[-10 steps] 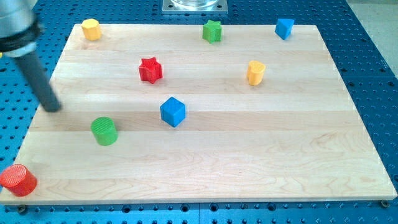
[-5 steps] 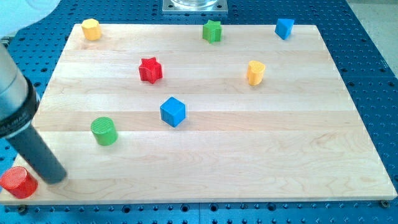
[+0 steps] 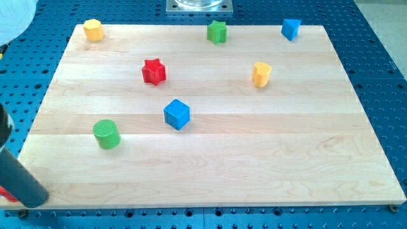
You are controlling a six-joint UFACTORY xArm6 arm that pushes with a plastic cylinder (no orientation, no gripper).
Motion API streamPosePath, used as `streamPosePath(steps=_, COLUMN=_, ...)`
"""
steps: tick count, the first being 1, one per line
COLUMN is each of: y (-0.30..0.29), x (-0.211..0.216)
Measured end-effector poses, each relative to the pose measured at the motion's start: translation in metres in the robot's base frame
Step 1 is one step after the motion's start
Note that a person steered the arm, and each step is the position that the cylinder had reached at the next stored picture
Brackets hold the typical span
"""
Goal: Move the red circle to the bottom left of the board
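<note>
The red circle (image 3: 6, 193) is at the bottom left corner of the wooden board (image 3: 254, 159). Only a thin red sliver of it shows at the view's left edge. The dark rod lies across it and hides the rest. My tip (image 3: 38, 200) rests on the board's bottom left corner, just to the view's right of the red sliver and touching or almost touching it.
A green cylinder (image 3: 106, 133) stands up and right of the tip. A blue cube (image 3: 177, 114) and a red star (image 3: 153, 71) are mid-board. A yellow block (image 3: 261, 74) is right of centre. Along the top edge are a yellow block (image 3: 93, 29), a green star (image 3: 217, 31) and a blue block (image 3: 290, 28).
The rod has swept from the board's left edge down to the bottom left corner and now covers the red circle, which has shifted slightly left. The other blocks have not moved.
</note>
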State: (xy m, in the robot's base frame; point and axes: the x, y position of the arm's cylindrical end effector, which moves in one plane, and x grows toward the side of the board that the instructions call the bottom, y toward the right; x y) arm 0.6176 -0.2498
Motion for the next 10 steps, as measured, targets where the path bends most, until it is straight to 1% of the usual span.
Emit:
streamPosePath(steps=1, y=0.012, x=-0.052)
streamPosePath(steps=2, y=-0.019, x=-0.089)
streamPosePath(steps=3, y=-0.054, x=-0.088)
streamPosePath(steps=5, y=-0.055, x=-0.064)
streamPosePath(steps=10, y=-0.055, x=-0.057)
